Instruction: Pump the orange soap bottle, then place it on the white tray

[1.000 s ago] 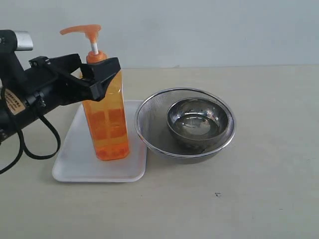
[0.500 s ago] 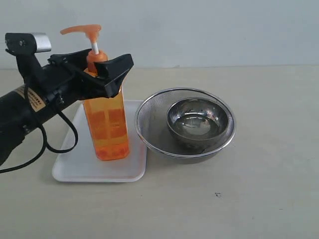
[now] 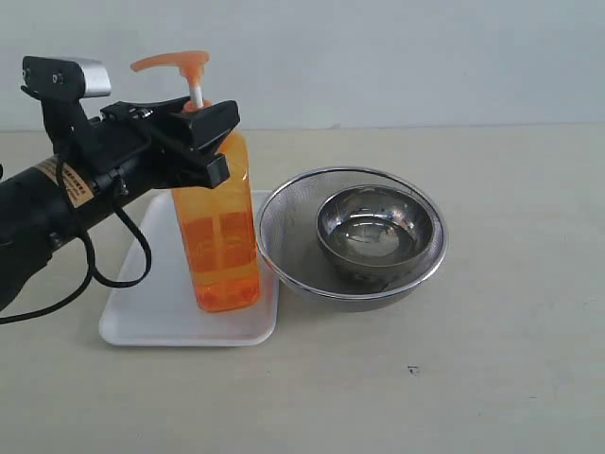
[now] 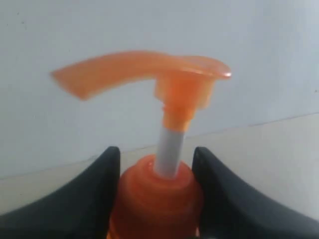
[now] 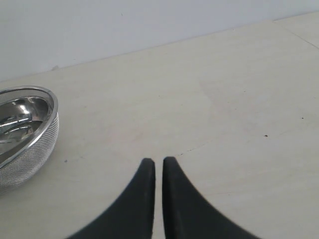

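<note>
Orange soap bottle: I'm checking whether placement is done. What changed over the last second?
The orange soap bottle, its neck clamped by the left gripper, shifted right toward the mesh bowl and turned slightly, the gripper moving with it. It is still over the white tray; the mesh bowl stayed put.

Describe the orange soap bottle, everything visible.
The orange soap bottle is tall, flat-sided translucent orange plastic, with an orange pump head raised on a white stem. It stands about upright on the white tray, near the mesh bowl. The left tool clamps its neck.
</note>
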Controlling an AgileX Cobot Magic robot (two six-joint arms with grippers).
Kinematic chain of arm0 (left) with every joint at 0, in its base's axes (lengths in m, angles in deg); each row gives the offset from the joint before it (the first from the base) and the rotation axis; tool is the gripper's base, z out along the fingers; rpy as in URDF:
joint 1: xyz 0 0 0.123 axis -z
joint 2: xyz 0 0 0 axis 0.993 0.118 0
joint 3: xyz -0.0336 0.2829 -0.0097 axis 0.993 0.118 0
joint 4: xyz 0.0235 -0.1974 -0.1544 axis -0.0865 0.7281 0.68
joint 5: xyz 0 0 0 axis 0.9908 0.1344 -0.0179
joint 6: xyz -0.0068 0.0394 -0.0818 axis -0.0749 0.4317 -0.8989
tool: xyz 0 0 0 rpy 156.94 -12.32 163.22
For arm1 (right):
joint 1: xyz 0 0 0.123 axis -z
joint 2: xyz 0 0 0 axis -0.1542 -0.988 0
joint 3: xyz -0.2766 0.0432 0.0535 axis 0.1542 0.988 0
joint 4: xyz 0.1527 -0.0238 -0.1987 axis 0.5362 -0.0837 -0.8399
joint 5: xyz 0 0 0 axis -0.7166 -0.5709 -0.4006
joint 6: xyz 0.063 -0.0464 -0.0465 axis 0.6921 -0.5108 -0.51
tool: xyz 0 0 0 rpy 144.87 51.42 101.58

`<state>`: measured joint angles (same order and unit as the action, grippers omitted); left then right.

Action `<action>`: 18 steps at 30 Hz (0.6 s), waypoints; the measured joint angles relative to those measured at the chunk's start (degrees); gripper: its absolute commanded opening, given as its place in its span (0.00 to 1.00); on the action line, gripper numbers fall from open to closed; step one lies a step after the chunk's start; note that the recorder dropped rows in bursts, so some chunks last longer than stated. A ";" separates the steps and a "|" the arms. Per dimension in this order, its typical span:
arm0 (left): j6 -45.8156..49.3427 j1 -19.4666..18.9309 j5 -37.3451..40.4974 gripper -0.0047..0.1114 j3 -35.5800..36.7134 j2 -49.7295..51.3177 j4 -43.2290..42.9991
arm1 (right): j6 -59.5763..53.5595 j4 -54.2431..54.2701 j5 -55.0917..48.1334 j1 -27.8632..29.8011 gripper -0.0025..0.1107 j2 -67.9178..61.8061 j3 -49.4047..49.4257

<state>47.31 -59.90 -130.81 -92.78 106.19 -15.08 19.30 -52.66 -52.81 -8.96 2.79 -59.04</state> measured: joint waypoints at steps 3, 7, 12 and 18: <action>1.17 0.00 0.00 0.08 0.00 0.00 0.00 | 0.00 0.00 0.00 0.00 0.03 0.00 0.00; 3.64 0.00 0.11 0.08 0.00 0.00 0.00 | 0.00 0.00 0.00 0.00 0.03 0.00 0.00; 7.08 -0.35 0.11 0.08 0.00 0.00 -0.23 | 0.00 0.00 0.00 0.00 0.03 0.00 0.00; 8.14 -3.50 -0.11 0.08 0.00 0.00 -0.66 | 0.12 0.00 0.00 0.00 0.03 0.00 0.00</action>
<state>55.44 -63.40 -130.92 -92.78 106.19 -15.73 19.42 -52.66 -52.81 -8.96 2.79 -59.04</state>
